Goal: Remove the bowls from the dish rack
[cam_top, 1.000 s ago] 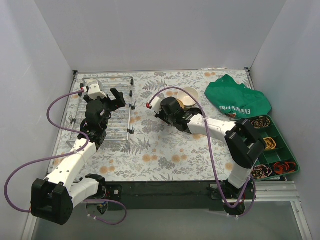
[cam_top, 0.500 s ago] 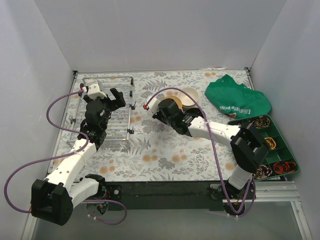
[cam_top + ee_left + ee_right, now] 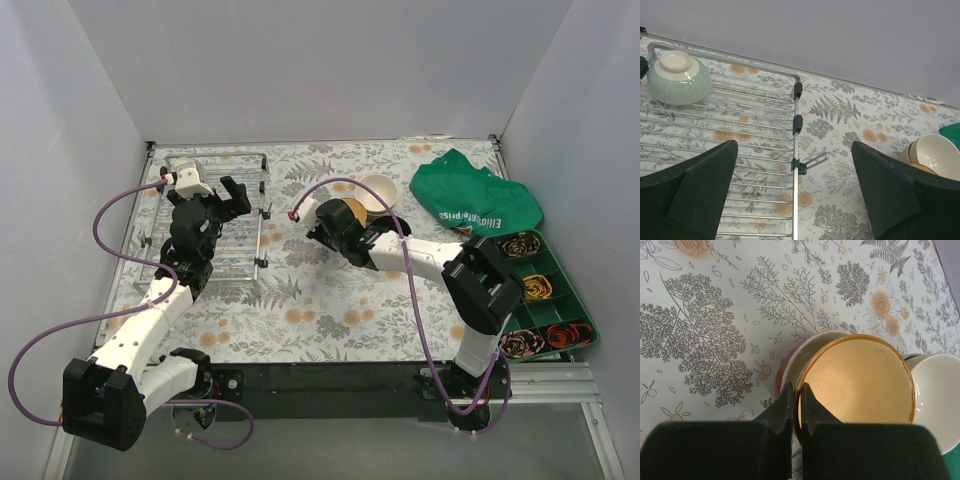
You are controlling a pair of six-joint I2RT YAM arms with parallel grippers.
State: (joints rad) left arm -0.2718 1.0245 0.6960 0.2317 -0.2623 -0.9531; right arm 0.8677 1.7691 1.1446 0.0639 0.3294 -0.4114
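Observation:
My right gripper [image 3: 796, 390] is shut on the near rim of a tan bowl [image 3: 860, 380], which sits in a red bowl [image 3: 790, 357] on the floral cloth. A cream bowl [image 3: 935, 395] stands right next to them. From above, the right gripper [image 3: 338, 218] and tan bowl [image 3: 352, 210] are mid-table, the cream bowl [image 3: 380, 190] just behind. My left gripper [image 3: 794, 147] is open and empty above the right edge of the dish rack [image 3: 796, 125]. A pale mint bowl [image 3: 679, 80] lies upside down at the rack's far left corner. The rack [image 3: 240, 255] sits at the left.
A crumpled green cloth [image 3: 470, 200] lies at the back right. A green compartment tray [image 3: 545, 300] with small items stands at the right edge. White walls close off the back and both sides.
The right arm has shifted a little and its forearm has swung, with the tan bowl now showing in its jaws beside the cream bowl. The left arm has not moved.

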